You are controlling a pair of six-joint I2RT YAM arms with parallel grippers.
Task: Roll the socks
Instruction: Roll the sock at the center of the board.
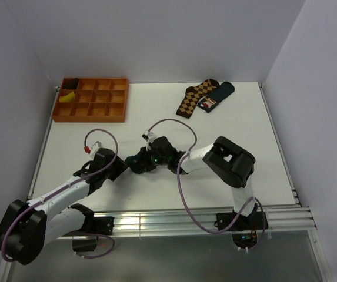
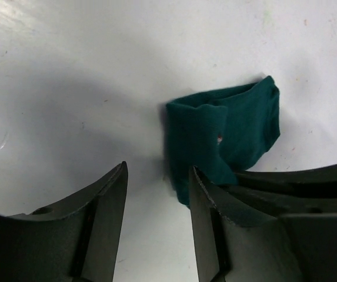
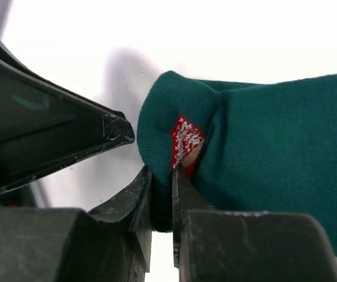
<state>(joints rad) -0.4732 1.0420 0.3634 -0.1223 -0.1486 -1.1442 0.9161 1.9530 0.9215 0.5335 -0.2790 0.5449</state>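
On the white surface [image 1: 262, 147], an orange compartment tray [image 1: 89, 119] lies far left, holding a yellow thing [image 1: 67, 97], perhaps fabric; a brown diamond-patterned sock [image 1: 193, 100] lies at the back, just right of centre.

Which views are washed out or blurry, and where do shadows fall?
Top view: sharp, evenly lit, glare on the front rail. Left wrist: soft shadow on the table beside the sock. Right wrist: table blown out white behind the sock.

A robotics lab test cell is shown. A white tabletop [image 1: 156, 117] is enclosed by plain white walls [image 1: 156, 35], and aluminium rails [image 1: 168, 222] are fitted along its near edge. The left arm [image 1: 68, 191] and the right arm [image 1: 233, 164] are bolted there, with purplish cables [image 1: 180, 188] looped around them. An orange compartment tray [image 1: 89, 120] is set at the far left.
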